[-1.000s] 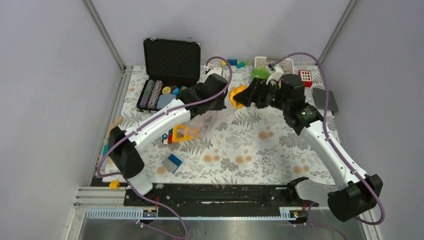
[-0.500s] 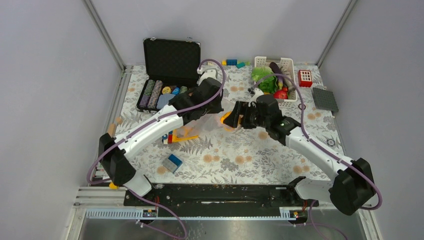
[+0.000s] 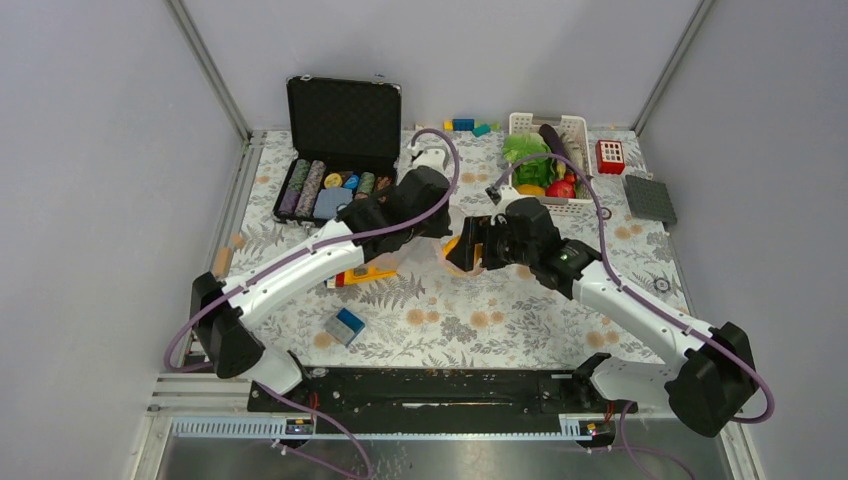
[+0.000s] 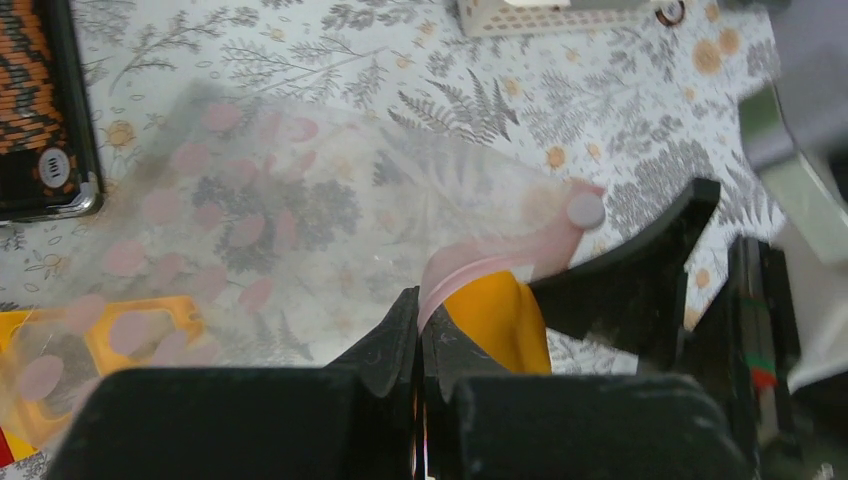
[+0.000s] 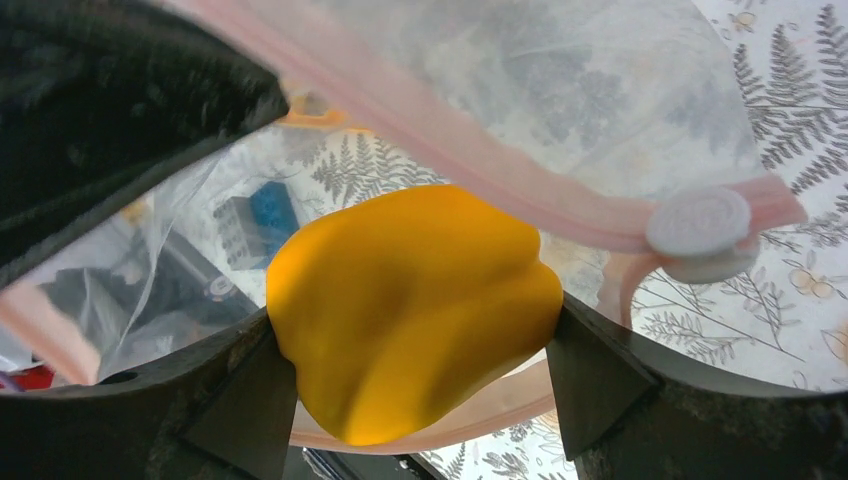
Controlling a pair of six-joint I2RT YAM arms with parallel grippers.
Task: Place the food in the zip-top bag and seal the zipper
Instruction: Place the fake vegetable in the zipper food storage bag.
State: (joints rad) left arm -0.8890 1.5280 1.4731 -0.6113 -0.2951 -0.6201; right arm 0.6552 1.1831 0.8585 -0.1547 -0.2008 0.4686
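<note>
Sitting clamped in the right gripper (image 5: 415, 385), the yellow pepper (image 5: 400, 290) lies at the zip-top bag (image 4: 300, 200) mouth; the left gripper (image 4: 425, 335) pinches its pink zipper rim (image 4: 480, 268).

Open cloth: the near-centre strip of the table (image 3: 480, 330), between the blue block (image 3: 347, 326) and the right arm (image 3: 640, 306), lies free. Back left: open black case (image 3: 343, 125) fills the corner. Back right: white basket (image 3: 578, 128), red block (image 3: 610, 156) and grey baseplate (image 3: 650, 198) line the edge. Left of centre: left arm (image 3: 300, 265) crosses diagonally above yellow toy pieces (image 3: 365, 273). Mouth of zip-top bag (image 4: 300, 220): left gripper (image 4: 422, 325) pinches the pink zipper strip (image 5: 480, 150), slider (image 5: 698, 222) at its end. The yellow pepper (image 5: 410, 290), clamped in the right gripper (image 5: 415, 385), takes up most of the gap between the lips.
</note>
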